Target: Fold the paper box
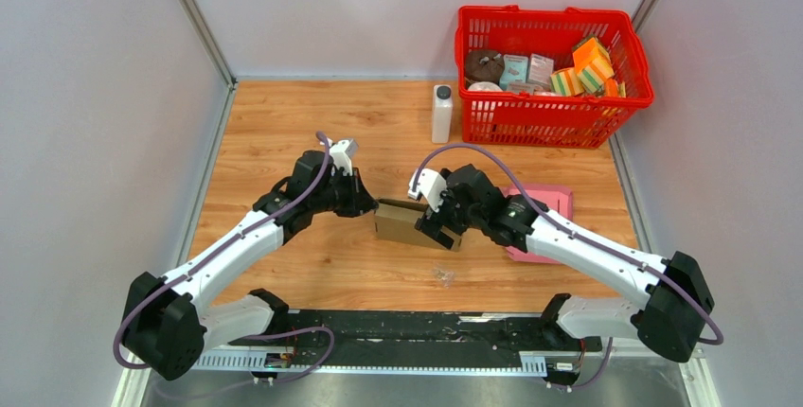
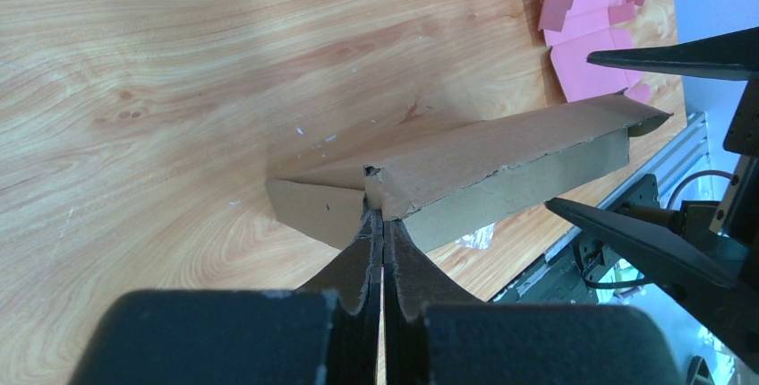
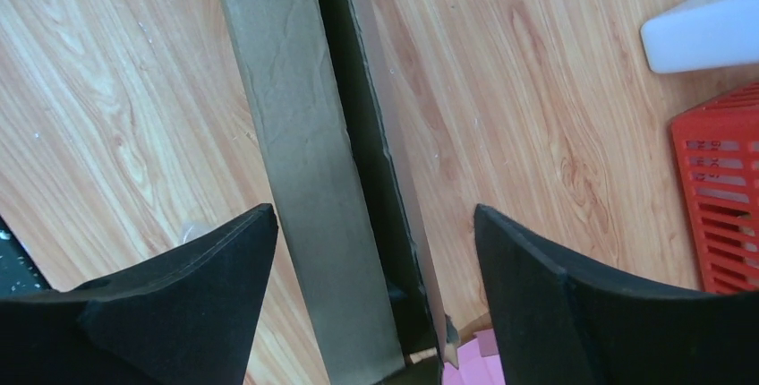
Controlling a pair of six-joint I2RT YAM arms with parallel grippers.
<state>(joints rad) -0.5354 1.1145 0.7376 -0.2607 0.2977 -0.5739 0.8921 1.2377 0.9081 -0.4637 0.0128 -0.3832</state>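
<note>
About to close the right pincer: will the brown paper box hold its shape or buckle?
Probably buckles: the brown paper box looks thin, creased and hollow. Likely light, so it may swing above the wooden table, though the left pincer, shut on its edge, should steady it.

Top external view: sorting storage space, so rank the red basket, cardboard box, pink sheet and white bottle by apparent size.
1. red basket
2-3. cardboard box and pink sheet: look alike, both partly covered, so unranked
4. white bottle

Right end effector [image 3: 374,215] spread wide; paper box [image 3: 295,134] between jaws, above wooden table [image 3: 107,89].
</note>
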